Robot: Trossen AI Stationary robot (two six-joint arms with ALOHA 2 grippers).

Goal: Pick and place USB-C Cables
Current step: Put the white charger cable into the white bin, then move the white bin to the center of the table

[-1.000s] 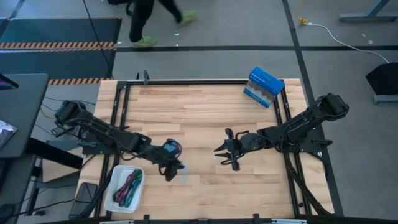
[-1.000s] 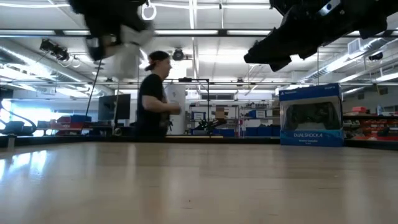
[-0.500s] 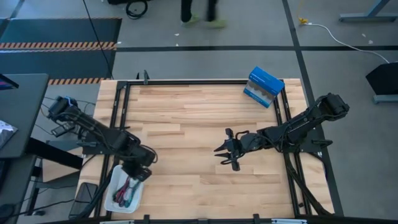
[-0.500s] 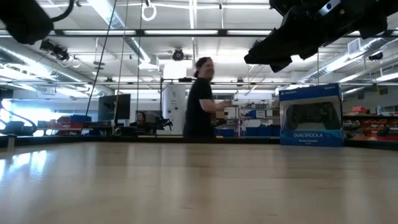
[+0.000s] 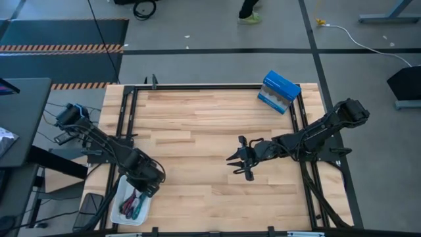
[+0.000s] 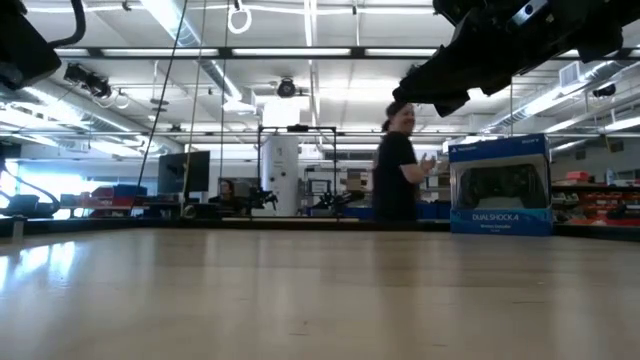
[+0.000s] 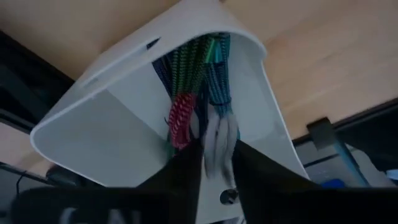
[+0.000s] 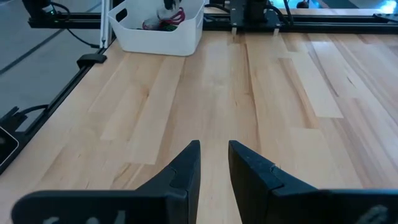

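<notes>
A white tray (image 5: 117,214) stands at the table's near left corner with several USB-C cables (image 7: 199,68) lying in it: teal, green, maroon and purple. My left gripper (image 5: 150,191) hangs over the tray, pointing steeply down, its fingers a little apart. A white cable (image 7: 217,140) shows blurred between its fingertips (image 7: 186,168), just above the cables in the tray. My right gripper (image 5: 238,161) hovers open over the bare middle of the table with nothing between its fingers (image 8: 186,165). My left gripper has the white cable's upper end (image 7: 216,152) between its two fingertips, coming from above over the tray's inside. The cable hangs down toward the bundles below. Whether the fingers touch it I cannot tell.
A blue-and-white box (image 5: 279,91) sits at the far right of the table. Black frame rails (image 5: 125,118) run along the table's edges. Bare wood (image 5: 197,125) lies between the two arms. A person (image 6: 398,165) walks in the room behind.
My left gripper has carried the white cable from the table's near middle toward the near left corner and now hangs over the tray. It has tipped from nearly level to steeply downward and has rolled. The person behind has walked to the right.
</notes>
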